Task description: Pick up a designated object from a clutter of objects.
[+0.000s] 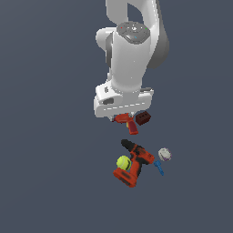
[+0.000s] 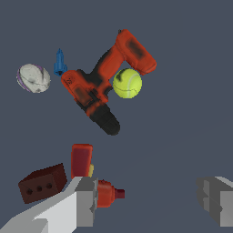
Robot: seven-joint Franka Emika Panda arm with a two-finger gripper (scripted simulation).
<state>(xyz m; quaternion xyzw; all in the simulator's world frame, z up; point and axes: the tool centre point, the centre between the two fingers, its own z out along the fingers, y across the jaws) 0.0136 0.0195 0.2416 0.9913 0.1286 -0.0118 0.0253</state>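
Observation:
The designated object, a large red-orange power drill with a black chuck and broad battery base, lies on the dark floor. A yellow-green tennis ball rests against its handle. The rest of the clutter of objects lies close by: a smaller plain red drill, a dark red block, a blue piece and a whitish round item. My gripper hangs open above the small red drill, holding nothing; in the exterior view the hand hides the fingers.
The robot arm rises over the back of the clutter. Plain dark floor surrounds the items on all sides.

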